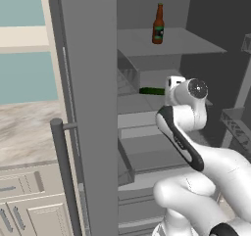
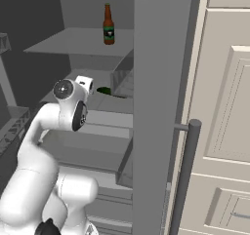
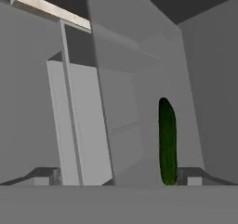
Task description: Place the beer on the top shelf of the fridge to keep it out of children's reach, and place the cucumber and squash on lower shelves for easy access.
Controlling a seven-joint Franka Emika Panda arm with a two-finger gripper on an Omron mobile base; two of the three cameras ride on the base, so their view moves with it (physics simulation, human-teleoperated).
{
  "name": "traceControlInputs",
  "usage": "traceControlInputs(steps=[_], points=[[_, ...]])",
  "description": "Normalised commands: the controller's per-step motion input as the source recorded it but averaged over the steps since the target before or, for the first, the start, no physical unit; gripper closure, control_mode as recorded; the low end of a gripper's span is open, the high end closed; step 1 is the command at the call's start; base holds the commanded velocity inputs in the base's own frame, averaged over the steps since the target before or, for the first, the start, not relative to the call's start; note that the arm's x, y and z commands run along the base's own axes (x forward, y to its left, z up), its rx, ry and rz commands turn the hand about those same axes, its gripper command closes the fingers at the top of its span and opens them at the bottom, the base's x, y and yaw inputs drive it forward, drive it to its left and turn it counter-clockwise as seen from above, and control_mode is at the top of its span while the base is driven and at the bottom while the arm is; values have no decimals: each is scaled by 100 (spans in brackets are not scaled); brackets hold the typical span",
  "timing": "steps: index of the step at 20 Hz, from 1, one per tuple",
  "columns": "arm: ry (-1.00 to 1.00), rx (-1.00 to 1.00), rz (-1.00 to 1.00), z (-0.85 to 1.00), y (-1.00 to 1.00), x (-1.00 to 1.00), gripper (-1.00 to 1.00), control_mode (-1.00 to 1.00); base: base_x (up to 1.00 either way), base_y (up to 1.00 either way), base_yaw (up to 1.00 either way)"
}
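Observation:
The fridge (image 1: 88, 107) stands with its door swung wide. The beer (image 1: 158, 24), a brown bottle with a green label, stands upright on the top shelf (image 1: 191, 43), also seen as beer (image 2: 108, 25) on the top shelf (image 2: 68, 43). One level down, the dark green cucumber (image 1: 151, 90) lies flat on a lower shelf (image 1: 131, 104). My gripper (image 3: 118, 174) is open just in front of it. In the hand view the cucumber (image 3: 167, 141) sits ahead, close to the right fingertip (image 3: 189, 174), with nothing gripped. The squash is out of view.
The grey fridge door (image 2: 156, 107) with its bar handle (image 2: 184, 180) stands close to the right of the arm. Wire racks (image 1: 238, 125) hang on the fridge's other side. Beige cabinet fronts (image 2: 224, 107) and a marble counter (image 1: 24, 132) flank the fridge.

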Motion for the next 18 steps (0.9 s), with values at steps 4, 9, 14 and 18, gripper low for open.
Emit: traceControlInputs(steps=[4,9,14,18], points=[[0,-3,0,20,0,-78,-100,-100,0,0,0],[0,-3,0,22,0,-64,-100,-100,0,0,0],[0,-4,0,16,0,-51,-100,-100,0,0,0],[0,-2,0,12,0,-59,-100,-100,0,0,0]])
